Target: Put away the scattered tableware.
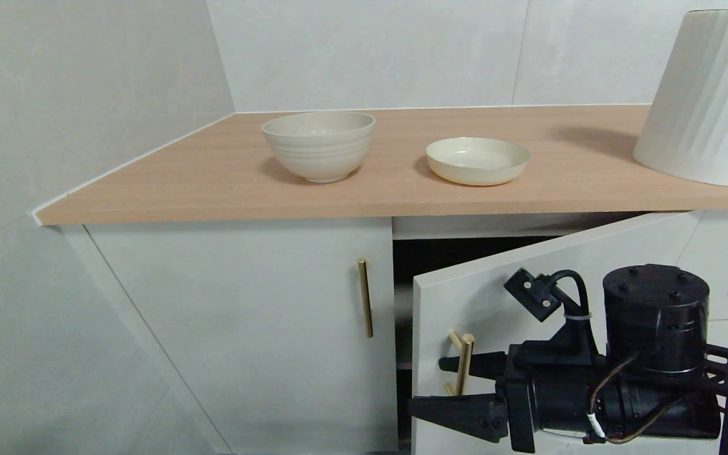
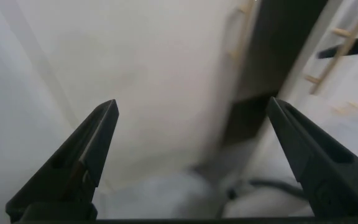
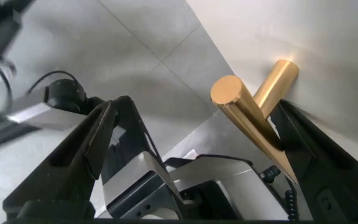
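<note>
One bowl (image 1: pixel 318 145), one dish (image 1: pixel 478 161), on one countertop (image 1: pixel 212 189)

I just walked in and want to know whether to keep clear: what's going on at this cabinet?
The robot's right tool is open, with its fingers on either side of the gold handle of the right cabinet door, which stands partly open. The left tool is open too, facing the cabinet and holding nothing. The bowl and shallow dish sit on the countertop, not yet put away.
</note>
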{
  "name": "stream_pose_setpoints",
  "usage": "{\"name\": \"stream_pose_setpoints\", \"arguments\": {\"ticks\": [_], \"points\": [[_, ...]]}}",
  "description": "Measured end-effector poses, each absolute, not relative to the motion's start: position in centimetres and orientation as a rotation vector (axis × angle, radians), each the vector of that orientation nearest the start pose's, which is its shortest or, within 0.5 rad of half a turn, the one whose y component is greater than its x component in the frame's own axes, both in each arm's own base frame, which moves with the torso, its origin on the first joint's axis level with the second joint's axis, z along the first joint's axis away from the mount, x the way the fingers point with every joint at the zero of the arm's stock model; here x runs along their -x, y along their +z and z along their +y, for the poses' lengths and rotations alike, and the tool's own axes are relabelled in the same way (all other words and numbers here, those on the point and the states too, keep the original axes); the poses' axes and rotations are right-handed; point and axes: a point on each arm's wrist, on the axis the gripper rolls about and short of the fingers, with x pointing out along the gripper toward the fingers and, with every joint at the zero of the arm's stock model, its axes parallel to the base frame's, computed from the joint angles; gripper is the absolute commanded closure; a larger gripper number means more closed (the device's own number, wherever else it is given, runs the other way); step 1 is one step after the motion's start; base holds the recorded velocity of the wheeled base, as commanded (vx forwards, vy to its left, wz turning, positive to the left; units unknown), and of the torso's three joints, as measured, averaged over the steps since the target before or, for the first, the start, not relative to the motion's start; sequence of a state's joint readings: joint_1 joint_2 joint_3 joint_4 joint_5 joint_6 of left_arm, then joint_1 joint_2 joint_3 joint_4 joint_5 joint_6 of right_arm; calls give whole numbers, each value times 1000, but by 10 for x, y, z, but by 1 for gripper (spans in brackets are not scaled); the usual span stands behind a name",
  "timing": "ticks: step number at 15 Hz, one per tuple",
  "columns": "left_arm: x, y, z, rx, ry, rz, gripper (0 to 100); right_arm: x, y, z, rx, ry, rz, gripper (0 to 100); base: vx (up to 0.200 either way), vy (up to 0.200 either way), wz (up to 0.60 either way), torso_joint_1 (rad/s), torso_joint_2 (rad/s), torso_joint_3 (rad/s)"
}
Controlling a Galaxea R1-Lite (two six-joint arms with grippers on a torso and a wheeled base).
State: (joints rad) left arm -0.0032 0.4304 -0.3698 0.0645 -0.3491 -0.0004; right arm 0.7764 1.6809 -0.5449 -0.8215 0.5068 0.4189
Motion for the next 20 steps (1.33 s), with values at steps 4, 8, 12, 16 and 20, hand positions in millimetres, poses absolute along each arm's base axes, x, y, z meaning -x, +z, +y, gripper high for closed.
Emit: {"name": "stream_pose_setpoints", "arguments": {"ticks": [4, 8, 12, 16, 20], "points": [[-94, 213, -17, 46, -466, 302, 0, -176, 135, 188, -307, 1171, 632, 0, 0, 0, 0, 0, 0, 0], [-176, 218, -66, 72, -607, 287, 0, -165, 136, 177, -310, 1170, 633, 0, 0, 0, 0, 0, 0, 0], [-197, 196, -122, 119, -766, 376, 100, -165, 138, 175, -313, 1163, 620, 0, 0, 0, 0, 0, 0, 0], [-213, 175, -146, 121, -806, 419, 100, -165, 138, 175, -312, 1160, 617, 0, 0, 0, 0, 0, 0, 0], [-226, 157, -165, 122, -839, 403, 100, -165, 138, 174, -311, 1159, 615, 0, 0, 0, 0, 0, 0, 0]]}}
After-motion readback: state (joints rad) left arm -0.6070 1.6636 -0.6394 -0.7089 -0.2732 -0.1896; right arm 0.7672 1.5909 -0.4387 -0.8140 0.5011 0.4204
